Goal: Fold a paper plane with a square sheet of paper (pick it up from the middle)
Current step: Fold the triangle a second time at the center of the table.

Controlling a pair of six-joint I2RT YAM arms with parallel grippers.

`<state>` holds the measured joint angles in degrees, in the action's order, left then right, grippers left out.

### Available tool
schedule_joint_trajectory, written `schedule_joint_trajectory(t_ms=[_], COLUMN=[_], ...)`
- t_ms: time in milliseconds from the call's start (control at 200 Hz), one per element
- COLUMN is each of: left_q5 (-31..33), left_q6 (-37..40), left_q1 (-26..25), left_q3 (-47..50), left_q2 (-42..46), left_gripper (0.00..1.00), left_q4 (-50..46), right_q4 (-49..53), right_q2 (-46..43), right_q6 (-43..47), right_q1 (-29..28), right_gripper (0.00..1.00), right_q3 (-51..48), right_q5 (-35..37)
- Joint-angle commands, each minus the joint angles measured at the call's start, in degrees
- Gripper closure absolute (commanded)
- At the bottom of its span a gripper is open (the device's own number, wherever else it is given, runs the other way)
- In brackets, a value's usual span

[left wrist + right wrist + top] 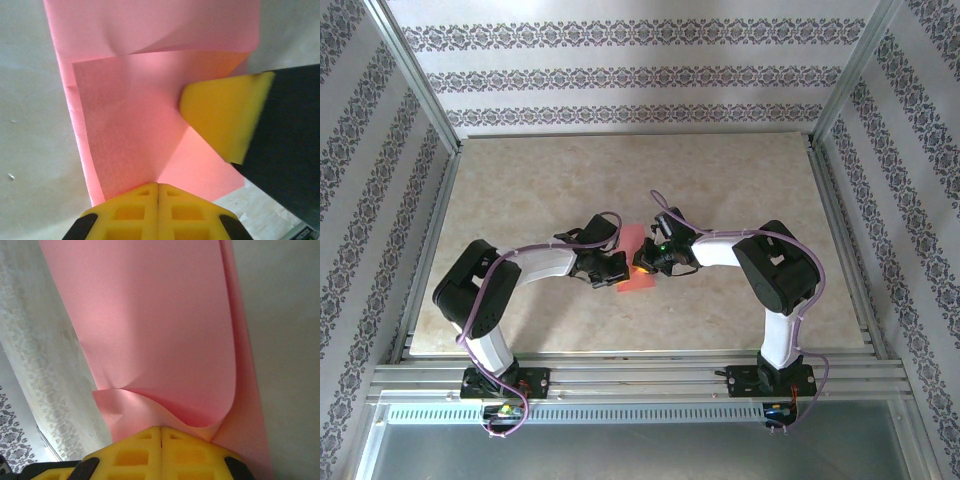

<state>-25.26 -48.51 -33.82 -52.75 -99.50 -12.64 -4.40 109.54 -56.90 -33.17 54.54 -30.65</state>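
Okay, my left gripper [158, 186] and right gripper [161, 429] are both pinched tight on the square sheet of paper [125, 125], centre frame on the table [740, 180] in the top view, one flap curled over. Early fold, I'd say; next needs that flap pressed flat, edges aligned.

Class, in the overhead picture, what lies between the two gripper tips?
The square sheet of paper, held by both the left gripper and the right gripper, spans that gap; the top view shows it.

No text was readable, no label, brand, number or sign was legible on any surface, from any camera view.
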Motion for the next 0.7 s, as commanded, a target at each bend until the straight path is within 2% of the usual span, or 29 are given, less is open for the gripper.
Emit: schedule_joint_trajectory(t_ms=[0,325,700], left_q5=[0.44,3.57,3.21], left_q6=[-0.02,2.2,4.95], left_q1=[-0.98,-0.98,-0.98], left_q3=[0.0,1.54,3.31], left_q2=[-0.93,-0.65,0.77], left_gripper=[1.0,1.0,1.0], left_q4=[-1.07,-4.27,-6.53], right_q4=[7.68,9.41,11.43], right_q2=[4.28,4.9,5.77], right_q6=[-0.51,-0.58,-0.84], right_q1=[-0.4,-0.41,-0.32], right_gripper=[1.0,1.0,1.0], right_q3=[-1.55,-0.93,-0.24], right_q5=[6.88,7.53,8.16])
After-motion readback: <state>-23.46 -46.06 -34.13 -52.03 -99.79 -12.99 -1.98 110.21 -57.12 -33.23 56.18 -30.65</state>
